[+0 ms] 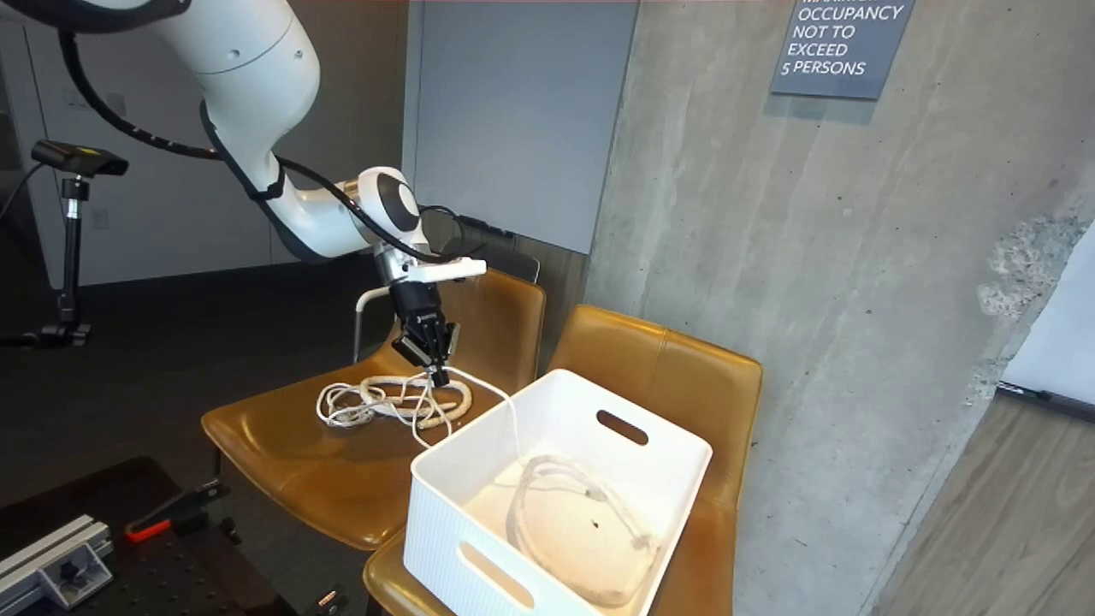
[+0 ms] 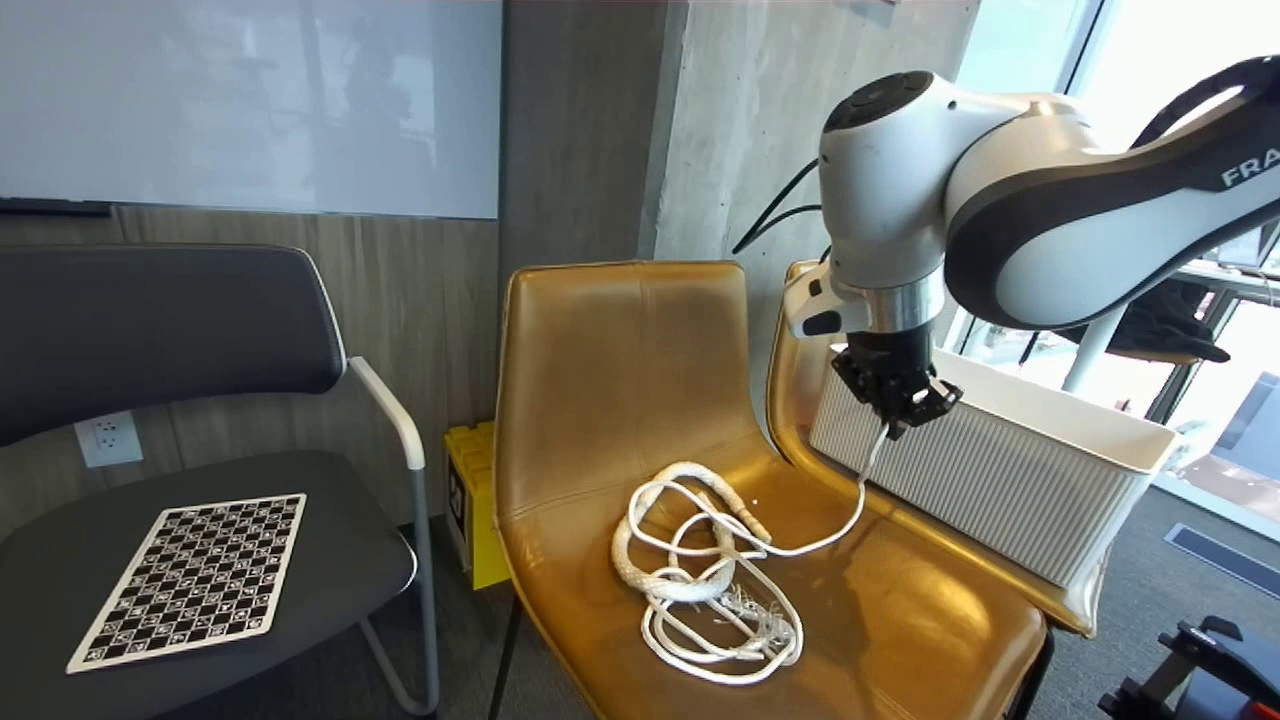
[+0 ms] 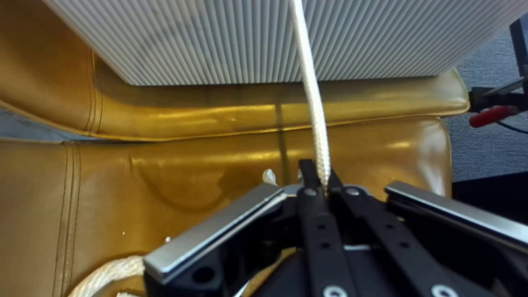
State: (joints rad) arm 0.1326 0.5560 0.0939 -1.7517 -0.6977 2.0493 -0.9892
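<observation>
The gripper (image 1: 438,375) pinches a white braided cord (image 3: 312,90). From it, in an exterior view, a rope tangle (image 1: 381,399) lies toward eight o'clock on a tan chair (image 1: 308,462); toward four, the cord enters a ribbed white bin (image 1: 436,530) holding a rope loop (image 1: 514,520). Part seems in, the tangle not.

Whiteboard (image 2: 250,110) and occupancy sign (image 1: 840,47) suggest an office.
</observation>
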